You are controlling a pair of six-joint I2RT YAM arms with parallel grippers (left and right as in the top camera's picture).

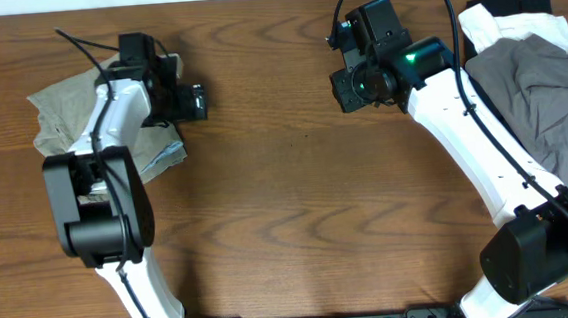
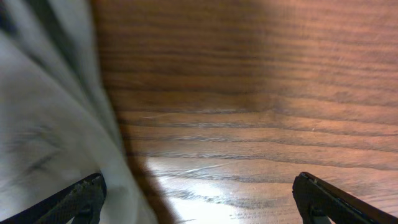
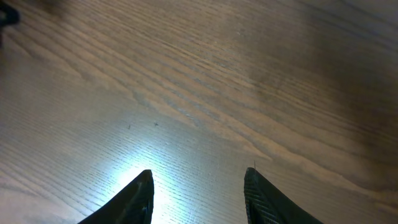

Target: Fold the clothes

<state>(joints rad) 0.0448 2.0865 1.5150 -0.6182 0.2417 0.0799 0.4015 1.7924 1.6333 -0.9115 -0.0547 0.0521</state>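
L gripper [image 2: 199,198] wide open, empty, just beside shorts [image 1: 60,112] at table [image 1: 295,178] left. R gripper [image 3: 199,177] half open, empty, over bare wood. Tip: pinch the edge low and get all layers — fold slowly.

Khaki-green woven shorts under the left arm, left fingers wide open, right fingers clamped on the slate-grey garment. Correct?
Not quite. The right wrist view shows the right fingers apart with only brown wooden table between them, holding nothing. The slate-grey garment lies apart at the table's right edge in the overhead view. The rest stands.
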